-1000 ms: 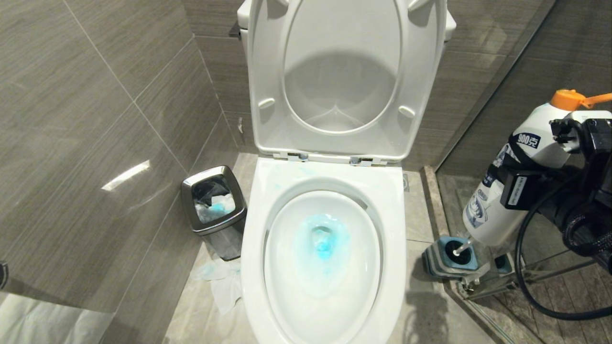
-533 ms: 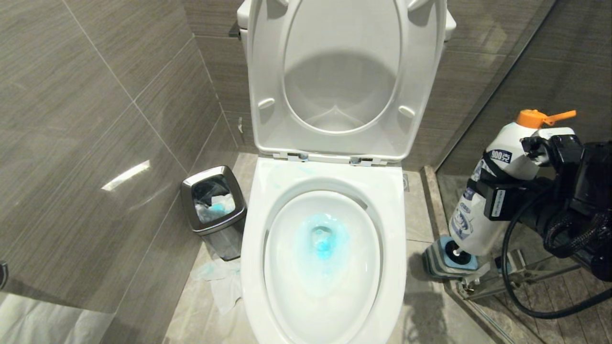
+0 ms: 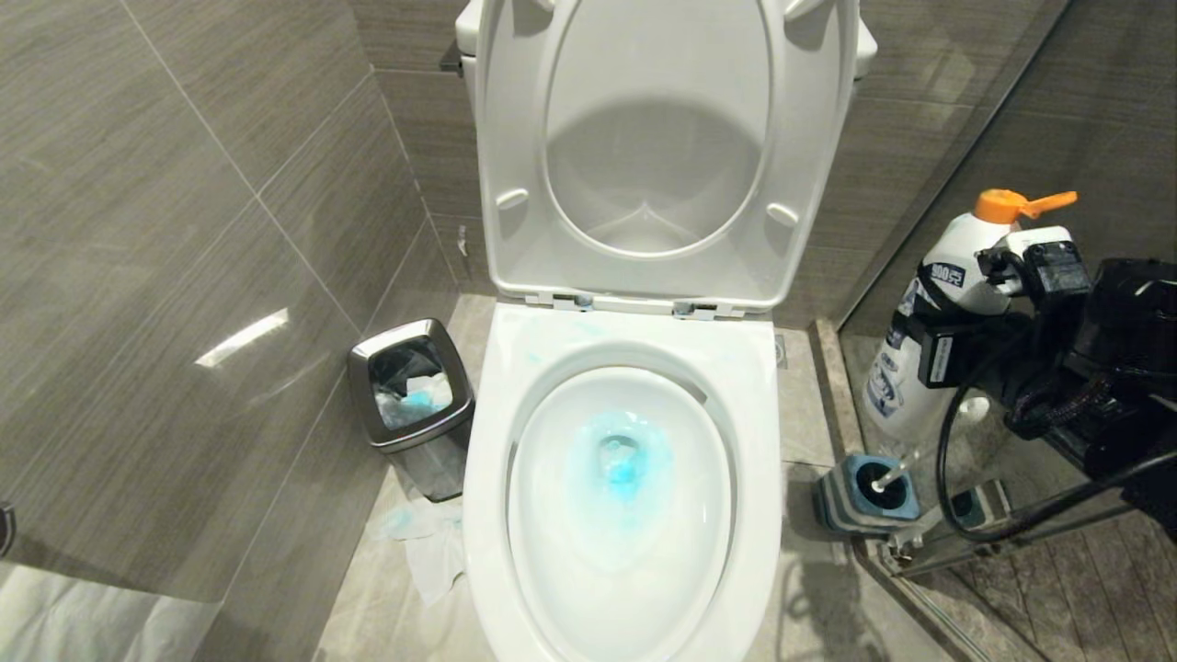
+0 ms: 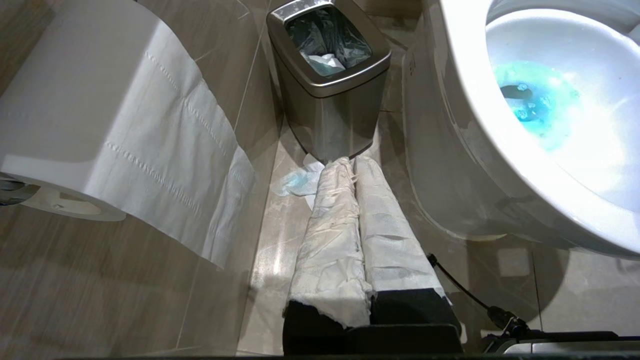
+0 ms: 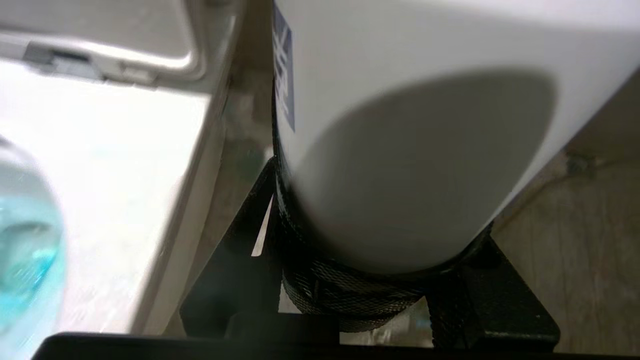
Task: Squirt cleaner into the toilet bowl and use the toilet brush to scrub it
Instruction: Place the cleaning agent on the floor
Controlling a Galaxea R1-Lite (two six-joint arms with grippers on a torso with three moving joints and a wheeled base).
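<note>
Toilet bowl (image 3: 501, 515): one, white and glossy, filling the lower centre of the head view; its seat and lid (image 3: 644, 147) stand raised against the tank at the top of the frame.
Cleaner (image 3: 621, 464): one turquoise pool at the bottom of the bowl, with paler blue smears around it and a faint blue streak on the rim near the hinges; it also shows bright in the upper right of the left wrist view.
Cleaner bottle (image 3: 919, 368): one, white with an orange cap and a blue label, tilted, at the right edge of the head view, above the floor beside the toilet.
Right gripper (image 3: 956, 340): its black fingers are clamped around the bottle's body, part-way apart because of the bottle's width; the right wrist view is filled by the white bottle held in the jaws.
Toilet brush (image 3: 887, 476): one, its slim white handle standing in the blue-topped, grey-ribbed holder (image 3: 846, 501) on the floor right of the bowl, just below the bottle.
Left gripper (image 4: 356, 200): two paper-wrapped fingers pressed together, holding nothing, pointing at the floor near the bin, in the lower centre of the left wrist view.
Steel bin (image 3: 409, 400): one, left of the bowl, with crumpled paper inside.
Tissue on the floor (image 3: 418, 542): one crumpled cluster, below the bin.
Toilet paper roll (image 4: 75, 115): one, upper left of the left wrist view, a sheet hanging down.
</note>
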